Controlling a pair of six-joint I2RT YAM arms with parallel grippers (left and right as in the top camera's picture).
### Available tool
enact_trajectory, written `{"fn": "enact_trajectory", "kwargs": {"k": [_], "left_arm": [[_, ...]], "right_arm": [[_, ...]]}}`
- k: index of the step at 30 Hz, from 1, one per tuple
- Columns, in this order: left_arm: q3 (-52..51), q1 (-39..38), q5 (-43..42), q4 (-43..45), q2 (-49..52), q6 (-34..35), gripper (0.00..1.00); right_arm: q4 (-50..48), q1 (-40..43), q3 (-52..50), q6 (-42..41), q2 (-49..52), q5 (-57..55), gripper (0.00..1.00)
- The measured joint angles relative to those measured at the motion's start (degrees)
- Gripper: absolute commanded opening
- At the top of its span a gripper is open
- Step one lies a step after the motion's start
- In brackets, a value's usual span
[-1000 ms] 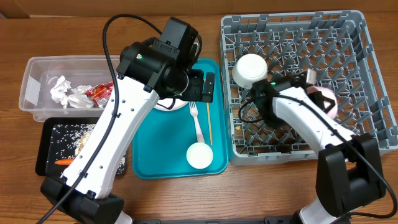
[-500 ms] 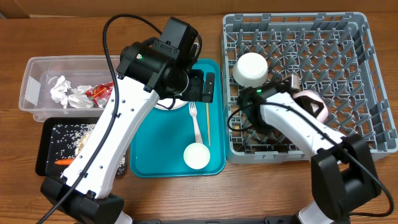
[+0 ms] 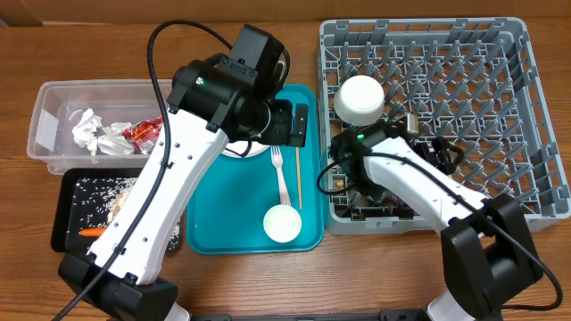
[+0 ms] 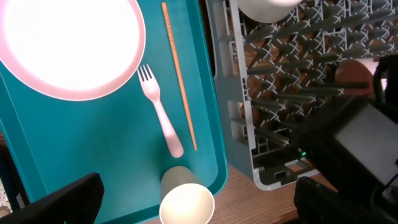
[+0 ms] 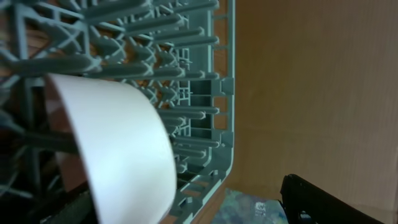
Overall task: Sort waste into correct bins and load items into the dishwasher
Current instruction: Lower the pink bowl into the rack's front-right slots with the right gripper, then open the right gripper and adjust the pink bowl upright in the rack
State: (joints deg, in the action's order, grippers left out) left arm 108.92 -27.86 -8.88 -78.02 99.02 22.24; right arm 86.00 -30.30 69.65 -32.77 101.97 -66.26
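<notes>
**Overhead:** R gripper sits low in the dish rack, near the white bowl. A sec ago we saw a pale pink dish clenched in it. From up here the wrist now hides that dish, so we can't place it. L gripper hangs over the teal tray, spread wide w/ nothing in it.

**L wrist:** pink plate, fork, chopstick and cup all lie on the tray, none loaded yet.

**R wrist:** the dish stands on edge among the rack pegs. The one finger we can see is well clear of it, so we read the R jaws as released.

**Meaning for the task:** we judge one more item racked. Next, R arm prob. has to back out w/o knocking the dish over, and four tray items remain.
</notes>
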Motion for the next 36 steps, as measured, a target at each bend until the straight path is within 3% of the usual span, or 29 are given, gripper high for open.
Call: {"fn": "enact_trajectory", "kwargs": {"k": [6, 14, 15, 17, 18, 19, 21, 26, 31, 36], "left_arm": [[0.0, 0.0, 0.0, 0.0, 0.0, 0.0, 1.00], [0.0, 0.0, 0.0, 0.0, 0.0, 0.0, 1.00], [0.0, 0.0, 0.0, 0.0, 0.0, 0.0, 1.00], [0.0, 0.0, 0.0, 0.0, 0.0, 0.0, 1.00], [0.0, 0.0, 0.0, 0.0, 0.0, 0.0, 1.00], [0.0, 0.0, 0.0, 0.0, 0.0, 0.0, 1.00], [0.0, 0.0, 0.0, 0.0, 0.0, 0.0, 1.00], [0.0, 0.0, 0.2, 0.0, 0.0, 0.0, 1.00], [0.0, 0.0, 0.2, 0.0, 0.0, 0.0, 1.00], [0.0, 0.0, 0.2, 0.0, 0.0, 0.0, 1.00]], "right_arm": [[-0.8, -4.6, 1.4, 0.4, -2.0, 2.2, 0.93], [-7.6, -4.8, 1.8, 6.3, -14.7, 8.6, 0.99], [-8.6, -3.8, 1.9, 6.8, -16.5, 9.7, 0.94], [-10.5, -0.9, 1.9, 7.5, -20.5, 12.2, 0.74], [-11.8, 1.1, 2.0, 8.2, -22.6, 14.1, 0.59], [-13.1, 3.0, 2.0, 8.6, -24.4, 15.9, 0.34], [-15.4, 7.7, 2.2, 9.9, -27.8, 20.7, 0.04], [-20.3, 23.0, 2.4, 12.9, -33.7, 40.2, 0.04], [-22.1, 36.2, 2.4, 14.9, -31.8, 57.0, 0.04], [-20.3, 39.7, 2.5, 15.2, -24.4, 68.7, 0.04]]}}
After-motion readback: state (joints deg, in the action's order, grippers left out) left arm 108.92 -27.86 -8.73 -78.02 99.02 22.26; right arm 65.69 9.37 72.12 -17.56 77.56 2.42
